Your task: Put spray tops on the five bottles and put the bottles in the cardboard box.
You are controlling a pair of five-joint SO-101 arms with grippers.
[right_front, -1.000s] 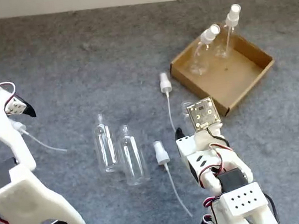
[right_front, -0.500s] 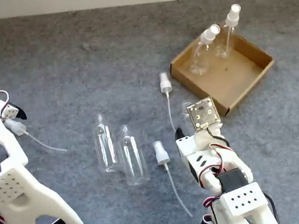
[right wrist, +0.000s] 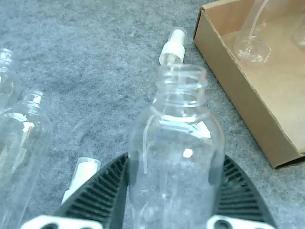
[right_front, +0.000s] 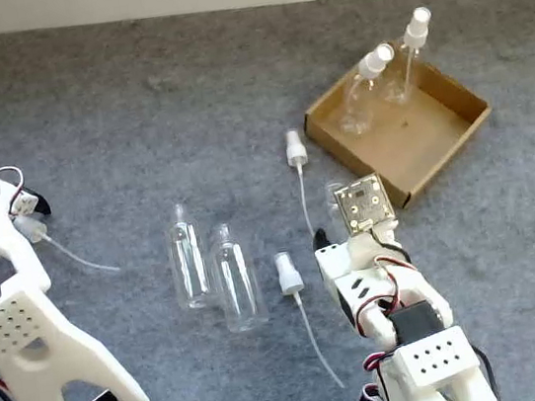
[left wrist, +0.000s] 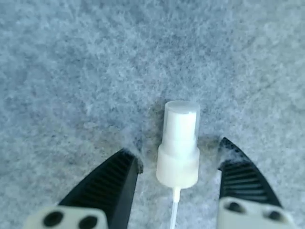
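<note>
Bottles [right_front: 186, 252]: you have no print to read on the clear plastic.
Spray tops [left wrist: 180, 143]: plain white, nothing written.
Cardboard box [right wrist: 228, 67]: plain brown walls, no text you can read.
Circuit board [right_front: 365, 204]: marks too small to read.

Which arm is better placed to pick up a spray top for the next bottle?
The left arm: its jaws stand open on either side of a spray top lying on the carpet. The right arm has its jaws shut on an uncapped bottle, so it is not free to grasp a top.
</note>
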